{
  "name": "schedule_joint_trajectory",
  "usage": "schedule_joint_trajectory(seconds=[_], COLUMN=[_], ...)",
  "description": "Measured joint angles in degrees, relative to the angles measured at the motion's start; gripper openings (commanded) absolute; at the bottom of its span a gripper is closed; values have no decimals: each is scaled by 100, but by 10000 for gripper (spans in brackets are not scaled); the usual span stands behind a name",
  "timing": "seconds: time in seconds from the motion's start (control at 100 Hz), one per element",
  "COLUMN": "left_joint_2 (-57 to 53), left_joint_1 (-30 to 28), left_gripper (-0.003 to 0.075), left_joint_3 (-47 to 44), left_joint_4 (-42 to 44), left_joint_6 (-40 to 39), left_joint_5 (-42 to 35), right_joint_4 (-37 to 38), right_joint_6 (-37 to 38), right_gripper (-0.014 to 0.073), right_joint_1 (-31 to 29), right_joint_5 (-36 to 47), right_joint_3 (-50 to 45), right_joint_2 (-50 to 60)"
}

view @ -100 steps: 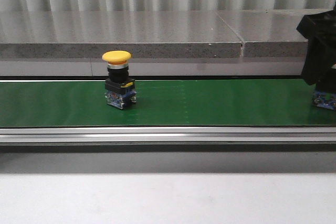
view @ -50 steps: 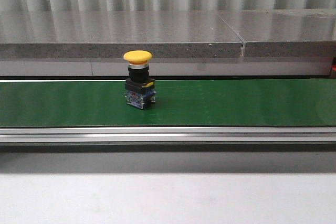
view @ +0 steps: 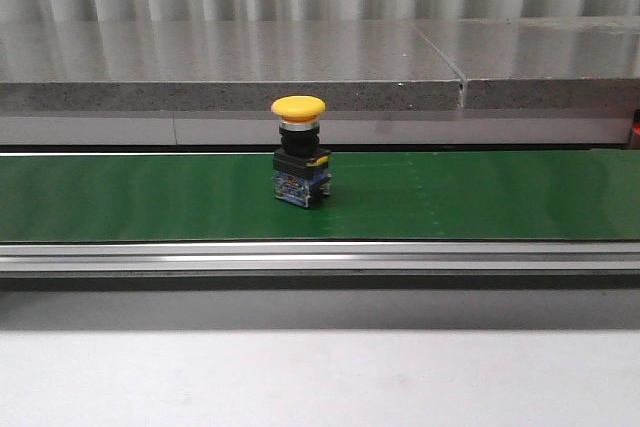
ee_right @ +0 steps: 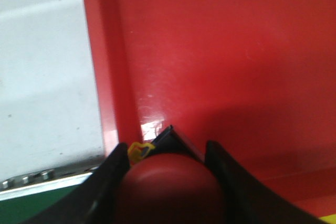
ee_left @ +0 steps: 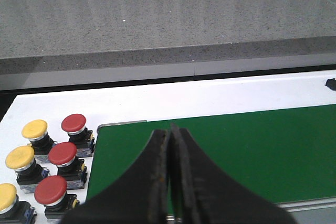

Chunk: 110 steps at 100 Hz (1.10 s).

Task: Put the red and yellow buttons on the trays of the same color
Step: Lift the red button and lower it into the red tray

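Observation:
A yellow button (view: 300,164) stands upright on the green belt (view: 480,197) near the middle of the front view; neither gripper shows there. In the right wrist view my right gripper (ee_right: 169,182) is shut on a red button (ee_right: 170,187), held over the red tray (ee_right: 226,61) close to its rim. My left gripper (ee_left: 171,135) hangs shut and empty over the belt's end (ee_left: 252,150). Beside that end, on the white table, stand several red buttons (ee_left: 62,154) and yellow buttons (ee_left: 34,129).
A grey stone ledge (view: 230,67) runs behind the belt, and an aluminium rail (view: 320,259) runs along its front. White table surface (ee_right: 47,77) lies beside the red tray's rim. A sliver of yellow (ee_right: 328,219) shows at the corner of the right wrist view.
The yellow button has travelled right along the belt. The right arm, at the right edge with a button a second ago, has left the front view.

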State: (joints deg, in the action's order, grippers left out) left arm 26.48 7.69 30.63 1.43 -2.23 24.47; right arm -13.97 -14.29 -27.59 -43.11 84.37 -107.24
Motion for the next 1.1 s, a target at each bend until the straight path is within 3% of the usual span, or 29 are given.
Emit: schedule_joint_trajectory(seconds=[0.34,0.42,0.49,0.66,0.89,1.1], left_joint_2=[0,0,0,0,0,0], left_joint_1=[0,0,0,0,0,0], left_gripper=[-20,-20,-20,-20,-20,-20], left_joint_3=[0,0,0,0,0,0], left_joint_4=[0,0,0,0,0,0], left_joint_6=[0,0,0,0,0,0], left_joint_5=[0,0,0,0,0,0], right_joint_4=[0,-22,-23,-23,-23,-23], right_joint_6=[-12,-12,-12,-12,-12,-41], right_gripper=[92,129,241,673,633,633], right_joint_1=[-152,-152,-152,-152,-152,-69], right_joint_5=[209,234,248,217,-21,-393], right_joint_3=[90,103,117,117,173,201], right_joint_2=[-795,-890,-888,-907,-728,140])
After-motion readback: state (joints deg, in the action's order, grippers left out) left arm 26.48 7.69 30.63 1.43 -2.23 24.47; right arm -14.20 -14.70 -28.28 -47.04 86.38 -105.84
